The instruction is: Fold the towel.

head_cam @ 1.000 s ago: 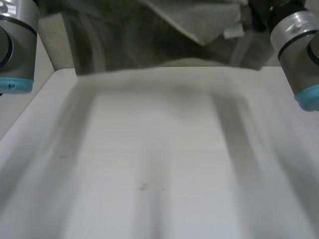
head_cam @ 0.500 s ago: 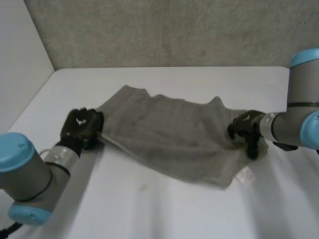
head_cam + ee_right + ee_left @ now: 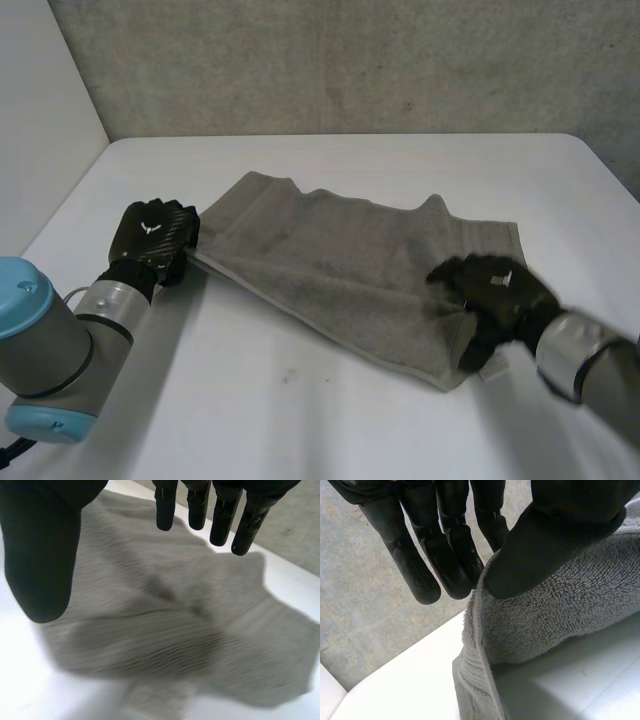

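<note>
The towel is pinched at one corner by the left hand's fingers. The right hand's fingers are spread apart above it.

The white table carries a grey towel. It lies spread across the middle, closer to the far edge than the near one.

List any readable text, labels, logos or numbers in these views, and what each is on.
No readable words or numbers.
White emblem on the back of the left hand: a shape, not letters.
Pale mark on the back of the right hand: too blurred to read.
Small pale tag at the towel corner by the right hand: too small to read.
</note>
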`<state>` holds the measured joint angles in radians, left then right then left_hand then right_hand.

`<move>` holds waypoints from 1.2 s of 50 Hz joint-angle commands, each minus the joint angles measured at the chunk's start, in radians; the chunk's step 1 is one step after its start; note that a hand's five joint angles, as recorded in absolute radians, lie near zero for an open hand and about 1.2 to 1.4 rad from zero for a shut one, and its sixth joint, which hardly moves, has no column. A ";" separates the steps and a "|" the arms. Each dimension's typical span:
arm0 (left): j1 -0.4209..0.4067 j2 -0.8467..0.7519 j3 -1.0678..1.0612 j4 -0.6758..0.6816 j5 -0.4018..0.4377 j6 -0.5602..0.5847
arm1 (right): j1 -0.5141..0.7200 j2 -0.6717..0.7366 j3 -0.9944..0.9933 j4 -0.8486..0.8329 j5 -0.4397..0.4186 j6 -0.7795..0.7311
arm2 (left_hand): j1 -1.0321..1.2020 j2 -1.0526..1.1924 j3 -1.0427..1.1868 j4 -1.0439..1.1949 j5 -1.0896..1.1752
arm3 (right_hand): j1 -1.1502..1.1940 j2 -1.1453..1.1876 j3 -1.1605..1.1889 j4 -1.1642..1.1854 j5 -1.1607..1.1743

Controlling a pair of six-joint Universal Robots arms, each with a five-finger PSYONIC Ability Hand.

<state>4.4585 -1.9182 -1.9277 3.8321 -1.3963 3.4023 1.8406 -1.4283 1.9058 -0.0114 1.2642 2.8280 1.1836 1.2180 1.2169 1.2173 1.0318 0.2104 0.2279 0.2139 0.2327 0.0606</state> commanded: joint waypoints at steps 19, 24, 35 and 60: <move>-0.010 -0.001 -0.008 0.000 -0.003 -0.005 | 0.155 0.166 0.167 -0.470 0.189 0.062 | 0.213 0.178 0.179 0.179 0.190 | 0.106 0.089 0.103 0.084 0.082; -0.011 -0.001 -0.013 0.000 -0.003 -0.005 | 0.144 0.158 0.173 -0.510 0.262 0.033 | 0.213 0.178 0.179 0.179 0.190 | 0.364 0.347 0.361 0.342 0.339; -0.018 -0.001 -0.031 -0.014 -0.001 0.000 | 0.121 0.020 0.194 -0.493 0.256 0.028 | 0.213 0.178 0.179 0.179 0.190 | 0.779 0.761 0.775 0.757 0.754; -0.021 -0.016 -0.042 -0.008 0.005 0.008 | -0.001 0.112 0.114 -0.125 0.070 0.010 | 0.213 0.178 0.179 0.179 0.190 | 0.664 0.647 0.661 0.642 0.640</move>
<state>4.4391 -1.9360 -1.9673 3.8248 -1.3911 3.4113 1.8348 -1.3067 2.0091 -0.1376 1.3261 2.8161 1.1837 1.2180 1.2169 1.2173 1.0318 0.7394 0.8589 0.8579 0.8594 0.7079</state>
